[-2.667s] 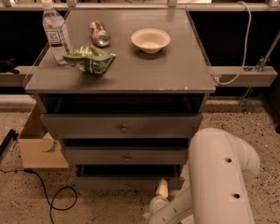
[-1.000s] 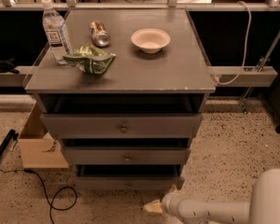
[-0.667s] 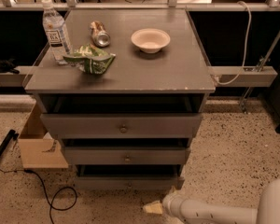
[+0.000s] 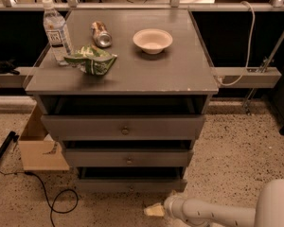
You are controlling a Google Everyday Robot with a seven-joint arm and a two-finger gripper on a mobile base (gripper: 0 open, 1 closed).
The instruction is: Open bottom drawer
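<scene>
The grey cabinet has three drawer fronts stacked one above another. The bottom drawer [image 4: 130, 185] is the lowest and narrowest front, close to the floor, with a small knob [image 4: 130, 188] at its centre. My gripper [image 4: 154, 210] is low over the floor, just below and to the right of that knob, at the end of the white arm [image 4: 213, 213] that reaches in from the lower right. It stands apart from the drawer front.
On the cabinet top [image 4: 180, 70] are a water bottle [image 4: 56, 31], a can [image 4: 101, 34], a green chip bag [image 4: 92, 61] and a white bowl [image 4: 152, 40]. A cardboard box [image 4: 40, 148] and a black cable [image 4: 52, 203] lie on the floor at the left.
The arm has swung away from in front of the cabinet and dropped low. Over the last second the gripper has stayed near the floor by the bottom drawer. The drawers look unchanged.
</scene>
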